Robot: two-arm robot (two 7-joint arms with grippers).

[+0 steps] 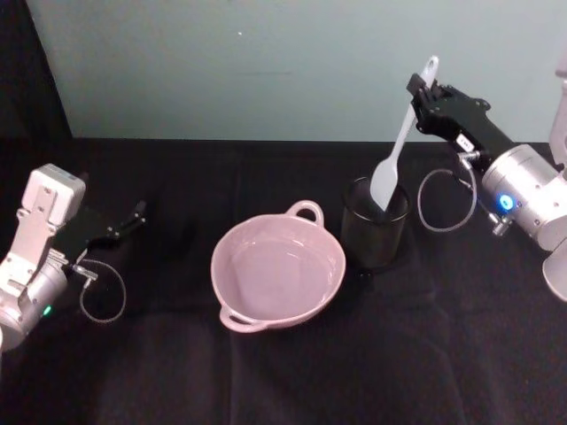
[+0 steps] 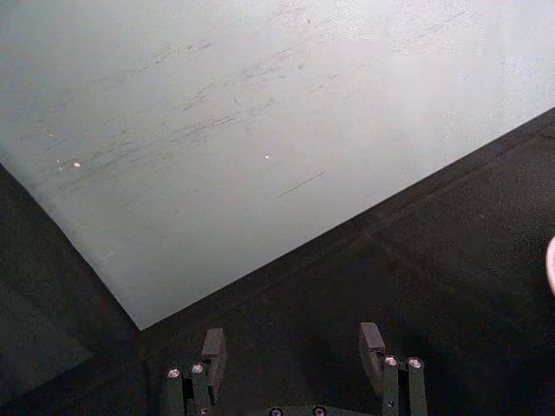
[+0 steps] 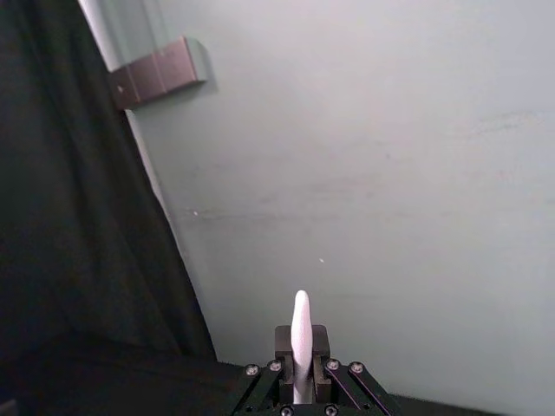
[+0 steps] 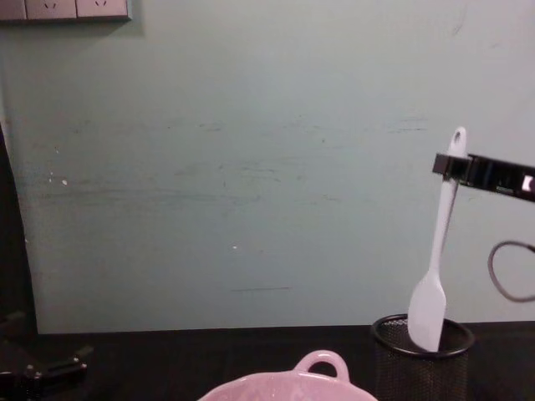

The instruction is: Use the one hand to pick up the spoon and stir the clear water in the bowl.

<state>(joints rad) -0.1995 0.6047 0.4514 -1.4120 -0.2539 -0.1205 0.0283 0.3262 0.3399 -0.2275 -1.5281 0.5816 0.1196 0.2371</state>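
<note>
Right black two-finger gripper (image 1: 423,88) clamps slim white plastic spoon (image 1: 396,152); scoop at mouth of black wire-mesh cup (image 1: 376,232); wide pale pink bowl (image 1: 277,272) already stirred; left gripper (image 1: 133,215) parked, fingers apart.

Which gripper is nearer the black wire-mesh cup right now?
The right gripper: it hangs just above the black wire-mesh cup, shut on the slim white plastic spoon. The left gripper sits open, far off past the pale pink bowl.
</note>
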